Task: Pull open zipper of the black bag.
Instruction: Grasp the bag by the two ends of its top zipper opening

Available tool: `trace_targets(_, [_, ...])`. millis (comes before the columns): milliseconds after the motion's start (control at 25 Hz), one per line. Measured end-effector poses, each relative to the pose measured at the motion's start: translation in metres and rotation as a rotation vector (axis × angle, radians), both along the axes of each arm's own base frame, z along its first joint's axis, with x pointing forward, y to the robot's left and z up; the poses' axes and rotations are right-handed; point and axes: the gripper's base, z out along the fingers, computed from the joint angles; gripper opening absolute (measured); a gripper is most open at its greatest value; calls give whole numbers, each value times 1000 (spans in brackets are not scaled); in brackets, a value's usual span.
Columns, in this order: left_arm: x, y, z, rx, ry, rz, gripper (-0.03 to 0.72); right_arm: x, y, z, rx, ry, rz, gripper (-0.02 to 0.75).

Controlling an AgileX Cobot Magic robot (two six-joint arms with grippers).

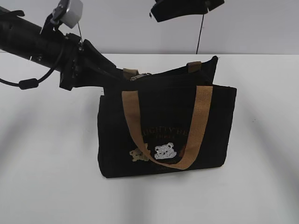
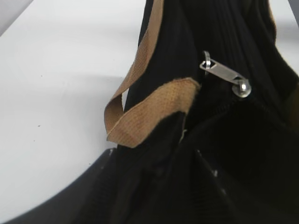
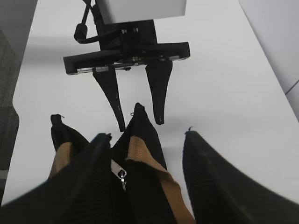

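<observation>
The black bag [image 1: 166, 133] stands upright on the white table, its bears and tan handle [image 1: 202, 119] facing me. Along its top runs the zipper, with the silver pull tab [image 2: 224, 76] lying near the bag's left end; the tab also shows in the right wrist view [image 3: 119, 171]. My left gripper [image 1: 122, 73] is open and straddles that end corner of the bag [image 3: 138, 112], one finger on each side. My right gripper [image 3: 145, 135] hangs open above the same end, with the tab and a tan strap end [image 3: 149, 161] below, between its fingers.
The bag is the only object on the white table [image 1: 51, 186]. The left arm [image 1: 42, 44] slants in from the upper left with a cable looping under it. The right arm [image 1: 184, 8] is at the top edge. A table edge [image 3: 17, 98] shows on the left of the right wrist view.
</observation>
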Motion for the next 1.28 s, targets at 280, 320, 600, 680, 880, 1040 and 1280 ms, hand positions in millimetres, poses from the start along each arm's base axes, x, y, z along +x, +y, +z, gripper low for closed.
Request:
trace_targets(280, [0,-2,-3,3,6,-2,246,5,1,-14,-29,41,25,379])
trace_targets(320, [0,-2,-3,3,6,-1,228,4,1,-15,-30,48,36,379])
trace_targets(600, [1,-1,-3,4,3,-1,180,1,9,-25,-123,41,86,378])
trace_targets(680, [1,-1,-3,4,1,-1,166,-4,19,-28,-148,35,118,378])
trace_targets(880, [0,-1,0,5,-10,-4,50,-8,42,-42,-168,49,166,377])
trace_targets(1040, [-2,-1,3,6,-15,-11,50,-6,45,-49,-177,58,169,326])
trace_targets(1280, [-2,-1,3,7,-15,-12,48,-5,46,-53,-188,2,228,244])
